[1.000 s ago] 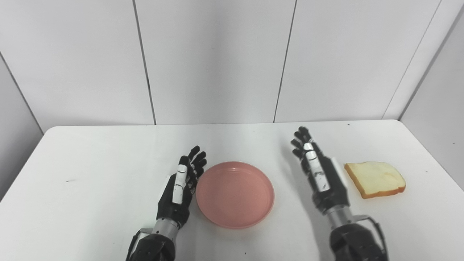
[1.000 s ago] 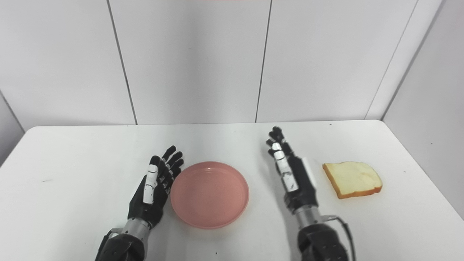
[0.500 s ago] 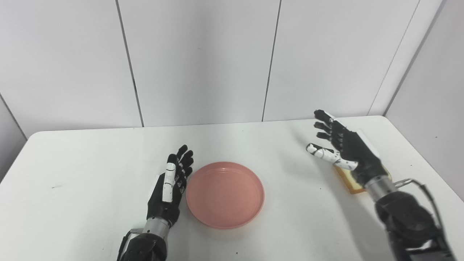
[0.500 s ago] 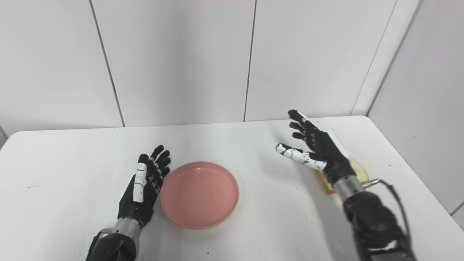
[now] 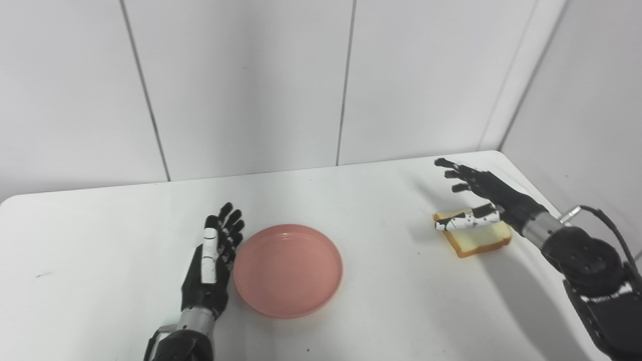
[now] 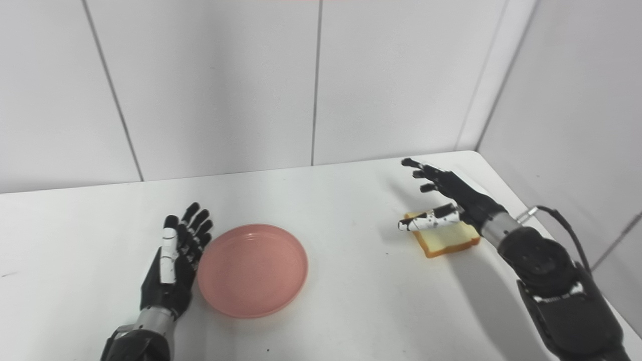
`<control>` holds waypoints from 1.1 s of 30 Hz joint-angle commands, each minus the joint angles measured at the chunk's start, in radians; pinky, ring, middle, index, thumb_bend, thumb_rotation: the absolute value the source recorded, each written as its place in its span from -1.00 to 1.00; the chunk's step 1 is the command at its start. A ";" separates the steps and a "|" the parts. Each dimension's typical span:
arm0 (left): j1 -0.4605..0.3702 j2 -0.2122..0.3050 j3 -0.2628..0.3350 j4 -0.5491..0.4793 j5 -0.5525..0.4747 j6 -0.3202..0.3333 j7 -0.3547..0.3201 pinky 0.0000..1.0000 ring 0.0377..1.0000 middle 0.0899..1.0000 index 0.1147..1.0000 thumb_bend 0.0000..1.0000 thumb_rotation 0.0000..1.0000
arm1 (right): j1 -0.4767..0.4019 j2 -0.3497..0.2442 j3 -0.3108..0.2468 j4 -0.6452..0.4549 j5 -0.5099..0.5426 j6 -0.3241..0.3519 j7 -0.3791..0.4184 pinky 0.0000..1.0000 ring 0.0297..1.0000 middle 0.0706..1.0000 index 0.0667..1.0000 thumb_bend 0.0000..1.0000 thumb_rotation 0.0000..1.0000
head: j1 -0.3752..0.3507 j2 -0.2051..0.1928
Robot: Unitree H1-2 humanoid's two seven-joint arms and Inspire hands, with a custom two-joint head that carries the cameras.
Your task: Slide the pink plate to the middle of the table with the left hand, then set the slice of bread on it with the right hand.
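My left hand (image 5: 213, 268) sits nearest, low on the white tabletop (image 5: 100, 250), fingers straight and apart, holding nothing, palm side turned toward the pink plate (image 5: 288, 269) and lying just beside its left rim; can't tell if they actually touch. The pink plate lies flat around the middle of the tabletop, nothing in it. Further back and to the right, my right hand (image 5: 484, 193) reaches in from the right side, fingers spread wide and pointing left, nothing gripped. The thumb, white with black marks, lies across the top of the slice of bread (image 5: 476, 235), while the other fingers stick out in the air beyond its far edge. Can't tell if the thumb presses on the bread or just hovers over it. The slice of bread lies flat on the tabletop near the right edge, well apart from the plate, pale face with a brown crust showing along the near side. Behind the tabletop stands a plain white panelled wall (image 5: 251, 80), with another wall meeting it at the right corner.
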 commanded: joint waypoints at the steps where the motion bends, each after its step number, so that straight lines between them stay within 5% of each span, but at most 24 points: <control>1: -0.020 0.016 0.010 -0.015 -0.009 0.017 -0.004 1.00 0.94 0.92 0.88 0.42 1.00 | -0.049 -0.062 -0.001 -0.006 -0.023 -0.007 0.015 0.78 0.90 0.93 0.80 0.58 -0.74 | -0.022 -0.003; 8: -0.021 0.036 0.020 -0.009 -0.018 0.012 -0.017 0.98 0.91 0.91 0.87 0.46 1.00 | -0.075 -0.144 0.046 0.013 -0.115 0.008 0.071 0.85 0.97 0.96 0.85 0.73 -0.48 | -0.063 -0.005; 20: -0.016 0.049 0.025 -0.007 -0.032 0.002 -0.039 0.99 0.92 0.91 0.88 0.45 1.00 | -0.189 -0.205 0.141 0.090 -0.206 -0.001 0.180 0.83 0.97 0.96 0.87 0.90 -0.55 | -0.088 -0.008; 33: -0.018 0.054 0.033 -0.012 -0.046 0.004 -0.058 1.00 0.94 0.94 0.91 0.39 1.00 | -0.273 -0.210 0.226 0.155 -0.287 -0.008 0.268 0.84 1.00 0.99 0.84 0.97 -0.61 | -0.092 -0.005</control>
